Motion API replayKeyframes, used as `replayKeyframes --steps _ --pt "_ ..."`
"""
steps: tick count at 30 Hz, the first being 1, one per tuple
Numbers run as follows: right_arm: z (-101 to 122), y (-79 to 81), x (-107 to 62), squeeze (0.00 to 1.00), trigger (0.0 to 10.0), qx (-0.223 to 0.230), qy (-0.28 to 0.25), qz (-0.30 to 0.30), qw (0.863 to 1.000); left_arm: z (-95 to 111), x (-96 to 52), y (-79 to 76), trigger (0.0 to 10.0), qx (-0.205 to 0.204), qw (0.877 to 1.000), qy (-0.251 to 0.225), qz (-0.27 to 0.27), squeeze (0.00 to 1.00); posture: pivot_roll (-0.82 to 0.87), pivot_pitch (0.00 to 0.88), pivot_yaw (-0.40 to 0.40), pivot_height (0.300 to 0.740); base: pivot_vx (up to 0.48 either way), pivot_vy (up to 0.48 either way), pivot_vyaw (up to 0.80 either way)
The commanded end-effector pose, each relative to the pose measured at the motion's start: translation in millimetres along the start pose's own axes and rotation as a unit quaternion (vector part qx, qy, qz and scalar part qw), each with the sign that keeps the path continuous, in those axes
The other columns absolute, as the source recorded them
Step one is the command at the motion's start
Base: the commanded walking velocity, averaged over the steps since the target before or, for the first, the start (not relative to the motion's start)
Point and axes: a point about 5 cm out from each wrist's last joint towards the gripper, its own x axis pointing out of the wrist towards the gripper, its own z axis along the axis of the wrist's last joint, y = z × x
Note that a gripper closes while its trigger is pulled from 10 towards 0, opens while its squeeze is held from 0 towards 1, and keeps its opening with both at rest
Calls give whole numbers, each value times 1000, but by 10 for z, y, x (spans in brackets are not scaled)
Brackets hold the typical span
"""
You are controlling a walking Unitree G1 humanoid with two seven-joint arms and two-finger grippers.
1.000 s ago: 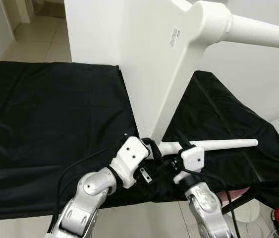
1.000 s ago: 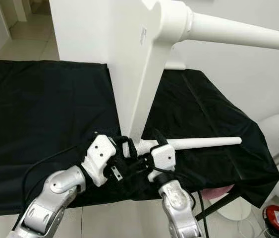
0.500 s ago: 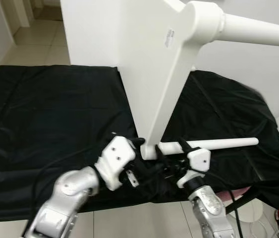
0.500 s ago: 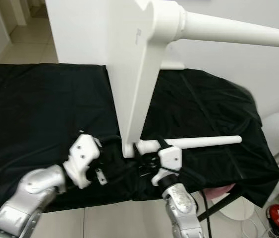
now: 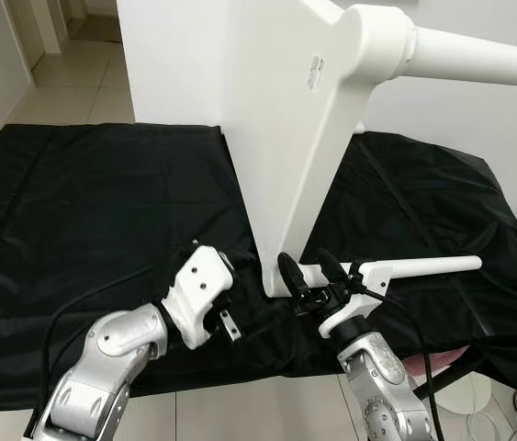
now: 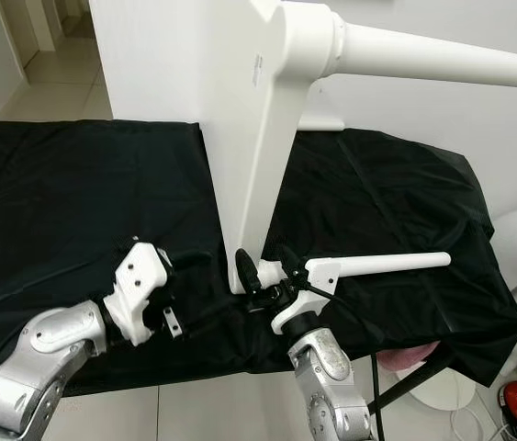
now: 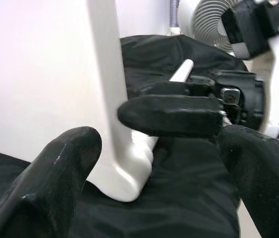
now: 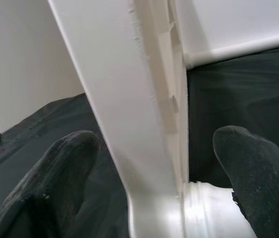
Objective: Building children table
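From the head, the white tabletop [image 5: 267, 119] stands on edge on a black sheet [image 5: 84, 211], its small label [image 5: 313, 73] unreadable; the right gripper [image 5: 311, 273] reaches over the lower table leg [image 5: 405, 267], fingers spread. The left wrist view shows the left gripper [image 7: 154, 163] spread near the corner.

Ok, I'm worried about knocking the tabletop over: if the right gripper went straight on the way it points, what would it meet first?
Most likely the white tabletop's lower corner, where the lying leg joins it: the open right gripper already straddles that edge.
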Motion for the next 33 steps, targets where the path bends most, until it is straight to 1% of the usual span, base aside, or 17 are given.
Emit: replayKeyframes --steps 1,2,3,4,9,11,12,13,15,16,18,19,23,26,28,30,33 --pt "-10 -105 -94 0 10000 -21 8 -22 1000 4 -5 188 10000 -4 994 5 112 0 44 0 -54 740 0 0 0" --pt "-10 -105 -94 0 10000 -21 8 -22 1000 4 -5 188 10000 -4 994 5 112 0 44 0 -54 740 0 0 0" --pt "-16 -150 -163 0 10000 -26 14 -30 999 16 -14 265 10000 -8 988 3 157 0 43 0 -55 740 0 0 0" --pt "-17 -174 -232 0 10000 -33 21 -29 999 29 -21 277 10000 -16 985 -3 172 0 41 0 -54 740 0 0 0" --pt "-23 -198 -357 0 10000 -41 43 -5 998 45 -23 235 10000 -15 986 -8 168 0 39 0 -49 740 0 0 0" --pt "18 -339 -494 0 10000 -67 62 -12 996 19 3 227 10000 -19 985 5 171 0 26 0 -43 740 0 0 0" --pt "18 -339 -494 0 10000 -67 62 -12 996 19 3 227 10000 -19 985 5 171 0 26 0 -43 740 0 0 0" --pt "45 -400 -534 0 10000 -70 66 -22 995 3 19 232 10000 -22 984 13 174 0 26 0 -43 740 0 0 0" --pt "45 -400 -534 0 10000 -70 66 -22 995 3 19 232 10000 -22 984 13 174 0 26 0 -43 740 0 0 0" --pt "82 -470 -566 0 10000 -76 64 -38 994 -15 57 233 10000 -19 983 25 178 0 16 0 -36 740 0 0 0" --pt "82 -470 -566 0 10000 -76 64 -38 994 -15 57 233 10000 -19 983 25 178 0 16 0 -36 740 0 0 0" --pt "145 -558 -591 0 10000 -91 53 -62 993 -42 173 212 10000 -16 983 43 180 0 8 0 -27 740 0 0 0" --pt "200 -582 -549 0 10000 -94 37 -75 992 -99 278 202 10000 -6 980 62 188 0 1 0 -20 740 0 0 0" --pt "204 -574 -534 0 10000 -95 36 -73 992 -108 287 207 10000 -8 980 64 190 0 1 0 -20 740 0 0 0" --pt "202 -537 -494 0 10000 -96 37 -60 993 -101 293 220 10000 -8 980 63 187 0 -8 0 -17 740 0 0 0" --pt "192 -425 -387 0 10000 -95 42 -11 995 -64 276 248 10000 -11 986 57 159 0 -12 0 -15 740 0 0 0" --pt "186 -381 -310 0 10000 -98 44 14 994 -46 271 257 10000 -10 988 59 143 0 -12 0 -15 740 0 0 0"
